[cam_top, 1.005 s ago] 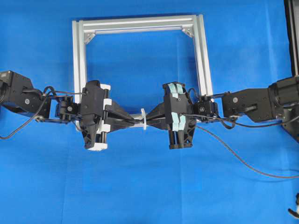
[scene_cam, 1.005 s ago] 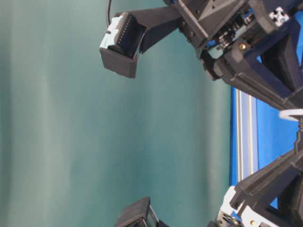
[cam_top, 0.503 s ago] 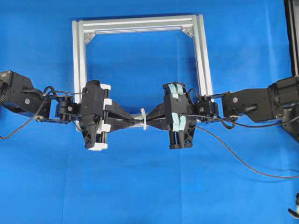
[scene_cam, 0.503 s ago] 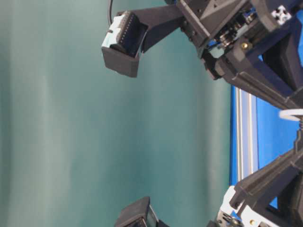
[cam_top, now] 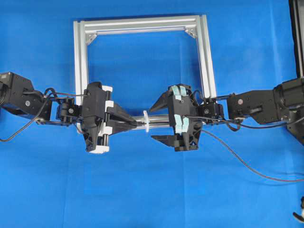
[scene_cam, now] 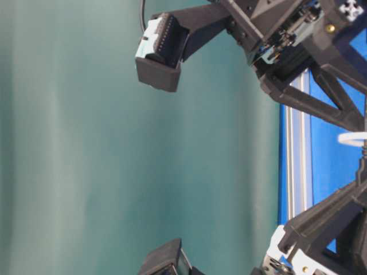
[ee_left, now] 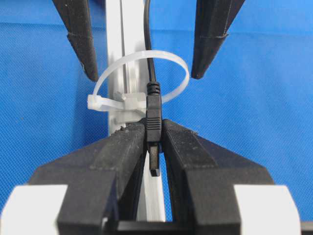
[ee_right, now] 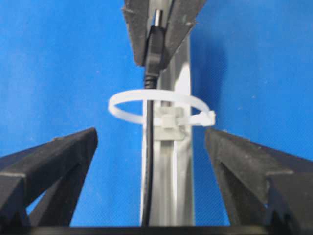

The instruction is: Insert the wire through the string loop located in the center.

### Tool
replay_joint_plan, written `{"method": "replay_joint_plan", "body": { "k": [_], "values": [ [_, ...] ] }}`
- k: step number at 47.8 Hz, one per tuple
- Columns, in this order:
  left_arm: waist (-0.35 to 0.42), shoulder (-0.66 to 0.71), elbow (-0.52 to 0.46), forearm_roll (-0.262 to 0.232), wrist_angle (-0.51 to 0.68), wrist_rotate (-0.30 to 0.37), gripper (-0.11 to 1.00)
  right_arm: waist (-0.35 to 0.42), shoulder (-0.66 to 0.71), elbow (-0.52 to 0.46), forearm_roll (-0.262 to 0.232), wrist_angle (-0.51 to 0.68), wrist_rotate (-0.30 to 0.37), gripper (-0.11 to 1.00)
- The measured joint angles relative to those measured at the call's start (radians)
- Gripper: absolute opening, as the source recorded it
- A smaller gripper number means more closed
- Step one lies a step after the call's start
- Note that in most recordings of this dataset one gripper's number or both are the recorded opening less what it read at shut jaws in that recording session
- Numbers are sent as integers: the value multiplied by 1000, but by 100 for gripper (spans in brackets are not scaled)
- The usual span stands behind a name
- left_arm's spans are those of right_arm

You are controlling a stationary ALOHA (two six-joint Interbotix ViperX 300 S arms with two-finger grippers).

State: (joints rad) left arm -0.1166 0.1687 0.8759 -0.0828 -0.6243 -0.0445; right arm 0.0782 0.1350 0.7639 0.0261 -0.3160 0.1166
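The white string loop (cam_top: 146, 121) stands across the near rail of the silver frame (cam_top: 80, 57). The black wire (ee_right: 148, 161) runs along the rail and through the string loop (ee_right: 127, 100). Its plug tip (ee_left: 154, 112) has come out on the left side of the string loop (ee_left: 171, 61). There my left gripper (ee_left: 154, 126) is shut on the plug. My left gripper (cam_top: 137, 123) nearly touches the loop. On the loop's right side my right gripper (cam_top: 158, 120) stands wide open, a finger either side of the wire without touching it. Between the fingers of my right gripper (ee_right: 150, 134) lie only wire and rail.
The slack wire (cam_top: 247, 164) trails over the blue cloth to the right edge. The frame's far rail and corner brackets (cam_top: 190, 32) lie behind both arms. A dark post (cam_top: 297, 33) stands at the far right. The table-level view shows the loop (scene_cam: 352, 137) between the two arms.
My right gripper has opened wide and let go of the wire. My left gripper has stayed shut on the plug, and neither arm has shifted much.
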Motion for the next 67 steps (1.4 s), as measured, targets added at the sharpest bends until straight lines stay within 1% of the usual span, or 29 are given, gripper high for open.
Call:
{"method": "replay_joint_plan", "body": {
  "k": [13, 23, 29, 43, 48, 60, 67],
  "values": [
    [0, -5, 15, -2, 0, 2, 10, 0, 0, 0, 0, 0, 0, 95],
    [-11, -84, 104, -2, 0, 2, 10, 0, 0, 2, 2, 0, 0, 95],
    [-25, -150, 176, -2, 0, 0, 10, 2, 0, 0, 0, 2, 0, 95],
    [-32, -272, 339, 0, 0, -46, 10, 3, 0, 2, 0, 0, 0, 95],
    [-32, -307, 383, 0, 2, -51, 10, 3, 0, 2, 0, 0, 0, 95],
    [-32, -387, 463, -2, 14, -55, 10, 3, 0, 2, 0, 0, -2, 95],
    [-32, -416, 483, 0, 25, -51, 10, 5, -2, 2, 0, 0, -3, 95]
  ]
}}
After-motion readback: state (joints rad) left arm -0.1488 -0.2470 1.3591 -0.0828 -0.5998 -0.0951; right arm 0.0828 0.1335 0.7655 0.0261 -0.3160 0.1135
